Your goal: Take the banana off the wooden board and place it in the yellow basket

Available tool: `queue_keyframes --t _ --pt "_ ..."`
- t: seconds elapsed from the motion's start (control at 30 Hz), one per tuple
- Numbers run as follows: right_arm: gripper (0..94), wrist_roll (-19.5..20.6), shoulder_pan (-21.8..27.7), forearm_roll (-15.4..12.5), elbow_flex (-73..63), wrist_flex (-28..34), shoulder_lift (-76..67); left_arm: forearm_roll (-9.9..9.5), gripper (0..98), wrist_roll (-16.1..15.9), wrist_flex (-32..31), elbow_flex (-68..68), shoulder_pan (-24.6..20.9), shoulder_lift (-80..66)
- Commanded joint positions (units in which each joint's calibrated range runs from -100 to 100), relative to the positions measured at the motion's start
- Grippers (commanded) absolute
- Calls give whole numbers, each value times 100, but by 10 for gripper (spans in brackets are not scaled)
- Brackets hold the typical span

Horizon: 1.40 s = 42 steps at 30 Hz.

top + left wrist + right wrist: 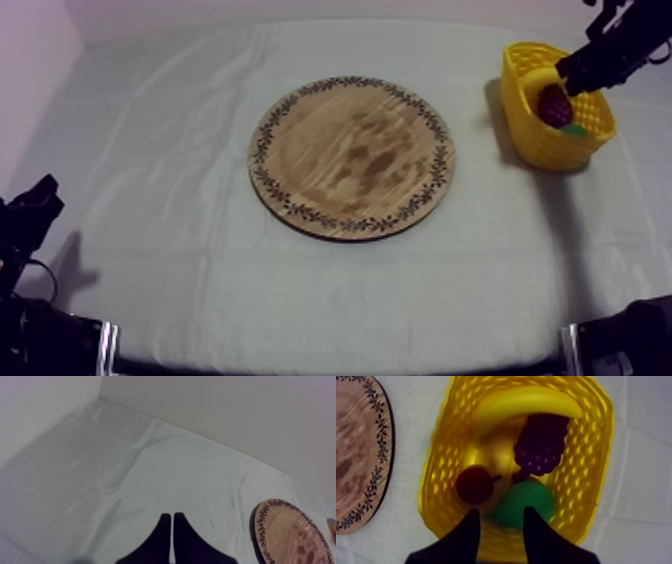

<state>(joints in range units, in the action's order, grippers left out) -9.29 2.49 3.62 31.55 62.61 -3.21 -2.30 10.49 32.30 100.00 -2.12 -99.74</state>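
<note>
The banana [526, 403] lies in the yellow basket [598, 451], along one wall, touching the bunch of grapes [538, 446], with the small red fruit [474, 483] and pear [528, 503] near. It looks light, stiff and smooth (probably slippery), best held mid-length. The right gripper [500, 513] hovers spread above the basket, holding nothing. The left gripper [172, 518] is pressed together over the worktop [100, 476]. The wooden board [350, 155] is bare.
</note>
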Motion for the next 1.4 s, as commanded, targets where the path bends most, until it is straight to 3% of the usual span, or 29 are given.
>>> queue_keyframes --t 0.0,0.1,0.27,0.47,0.8,1.13,1.37 --pt "262 -6 -12 -14 73 9 -131 -2 1 -1 3 0 -2 0" --pt "100 60 -38 18 292 -28 -439 -2 1 -1 3 0 -2 0" --pt "24 216 -77 96 750 -160 -1166 -2 1 -1 3 0 -2 0" --pt "9 251 10 75 1392 -311 -2230 -2 1 -1 3 0 -2 0" --pt "7 -109 272 -181 2882 -681 -4458 -2 1 -1 3 0 -2 0" --pt "7 134 -56 -60 4850 -1280 -7354 -2 1 -1 3 0 -2 0" --pt "7 33 -95 -301 6020 -1843 -8362 -2 1 -1 3 0 -2 0"
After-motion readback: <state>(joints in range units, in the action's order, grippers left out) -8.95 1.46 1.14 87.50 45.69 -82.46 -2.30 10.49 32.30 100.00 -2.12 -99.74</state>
